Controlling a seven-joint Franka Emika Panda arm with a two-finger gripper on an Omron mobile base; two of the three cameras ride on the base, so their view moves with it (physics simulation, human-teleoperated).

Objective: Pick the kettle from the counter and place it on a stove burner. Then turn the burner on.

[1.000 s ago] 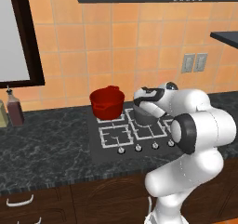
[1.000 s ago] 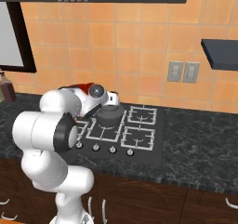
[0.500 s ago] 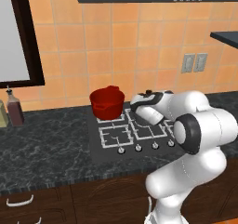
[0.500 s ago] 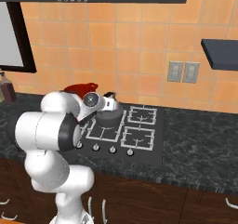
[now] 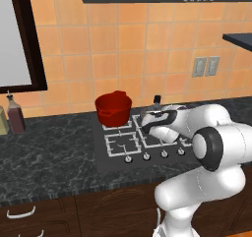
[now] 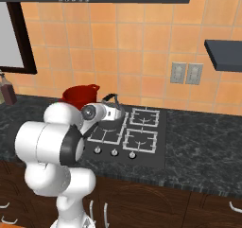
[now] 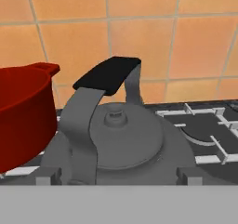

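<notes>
The dark grey kettle (image 7: 125, 139) stands upright on the long middle grate of the stove (image 6: 142, 137), its black arched handle (image 7: 109, 74) up. Its body hides the stove burner under it. My gripper (image 7: 119, 176) is open just in front of the kettle, one fingertip low on each side of its body, nothing held. From the right base view the gripper (image 6: 111, 113) sits close against the kettle (image 6: 118, 109). In the left base view my arm covers most of the kettle (image 5: 157, 100). The dark counter (image 5: 49, 152) runs along both sides of the stove.
A red pot (image 7: 18, 111) stands right beside the kettle, also at the stove's back (image 5: 113, 108). A row of knobs (image 6: 114, 152) lines the stove's front edge. Two bottles (image 5: 15, 115) stand at the counter's far left. A tiled wall rises close behind.
The gripper has moved down around the kettle, which still rests on the stove grate. The hand has stayed close to it.
</notes>
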